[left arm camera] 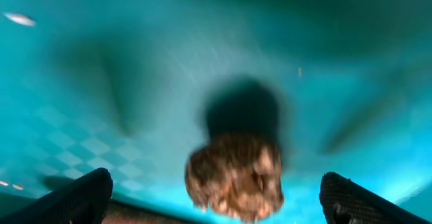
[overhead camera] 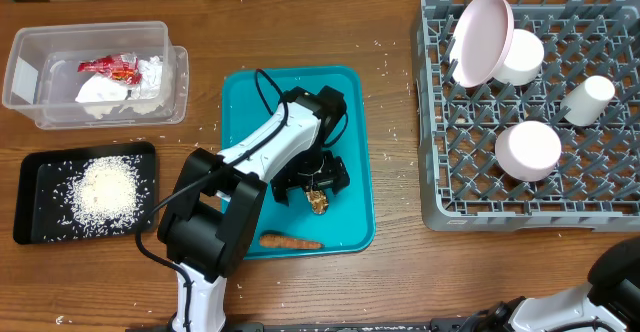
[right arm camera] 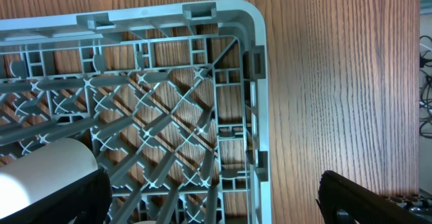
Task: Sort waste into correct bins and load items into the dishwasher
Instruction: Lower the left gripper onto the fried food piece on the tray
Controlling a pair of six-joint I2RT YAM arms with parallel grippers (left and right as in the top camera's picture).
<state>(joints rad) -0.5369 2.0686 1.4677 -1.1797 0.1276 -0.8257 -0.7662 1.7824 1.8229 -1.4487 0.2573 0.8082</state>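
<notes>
Looking down on a wooden tabletop (overhead camera: 400, 272), the overhead view shows a teal tray (overhead camera: 350, 142) at the centre with the left arm (overhead camera: 250, 152) reaching over it. Its jaws are spread wide and empty, poised over a brown lumpy food bit (overhead camera: 318, 202) that lies on the tray. The blurred left wrist view shows the same food bit (left arm camera: 235, 177) between the 2 black fingertips (left arm camera: 81, 197), with clear gaps on both sides. A small orange carrot stick (overhead camera: 290, 241) lies near the tray's front edge, apart from the jaws. At far left, a clear plastic tub (overhead camera: 20, 72) holds a crumpled white napkin (overhead camera: 105, 97) and a red-and-white wrapper (overhead camera: 110, 67). Just in front of it, a shallow black tray (overhead camera: 35, 172) holds a heap of white rice grains (overhead camera: 105, 190); a few loose grains are scattered on the wood. At right, a grey dish rack (overhead camera: 600, 182) holds a plate (overhead camera: 480, 40) propped on edge, a white bowl (overhead camera: 522, 60) touching it from behind, a small white cup (overhead camera: 588, 100) and a second round white dish (overhead camera: 528, 150). The right arm (overhead camera: 600, 292) sits at the bottom right corner. Its wrist view looks down on a corner of the rack (right arm camera: 256, 82) and 1 white rounded item (right arm camera: 40, 166); its jaws stand wide apart, holding nothing.
</notes>
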